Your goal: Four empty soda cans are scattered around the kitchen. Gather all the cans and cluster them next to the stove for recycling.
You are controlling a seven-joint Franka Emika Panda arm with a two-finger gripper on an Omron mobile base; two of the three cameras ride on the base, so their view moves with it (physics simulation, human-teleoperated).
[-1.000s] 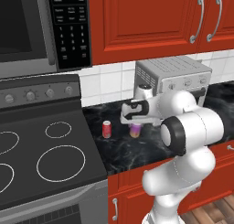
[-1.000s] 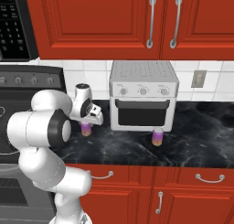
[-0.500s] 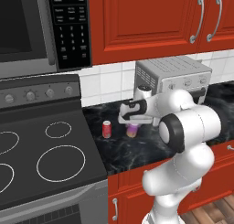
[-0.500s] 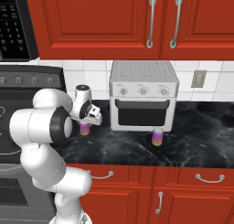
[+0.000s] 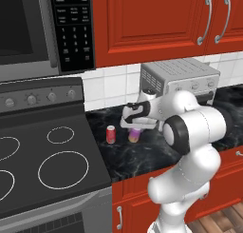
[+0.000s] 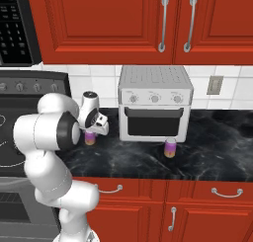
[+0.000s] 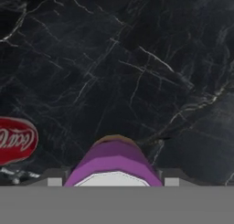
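My gripper (image 5: pixel 135 128) points down over the black counter and is shut on a purple-pink soda can (image 5: pixel 135 135) with an orange base band. The can stands upright, its base at the counter surface. In the hand view the same purple can (image 7: pixel 114 160) fills the space between my fingertips (image 7: pixel 55 182). A red soda can (image 5: pixel 110 134) stands just to its left, close to the stove (image 5: pixel 47 156), and appears as the red can (image 7: pixel 16 141) at the left edge. From the right, my gripper (image 6: pixel 92 132) hangs above the held can (image 6: pixel 90 139). Another purple can (image 6: pixel 170 147) stands before the toaster oven.
A silver toaster oven (image 6: pixel 155 110) sits at the back of the counter (image 6: pixel 128 159), right of my hand. The black microwave (image 5: pixel 42 27) hangs above the stove. Red cabinets (image 6: pixel 148 23) run overhead. The white arm (image 5: pixel 190 127) arches over the counter's front edge.
My hand and the purple can have edged very slightly left, toward the red can. Everything else stays as it was.
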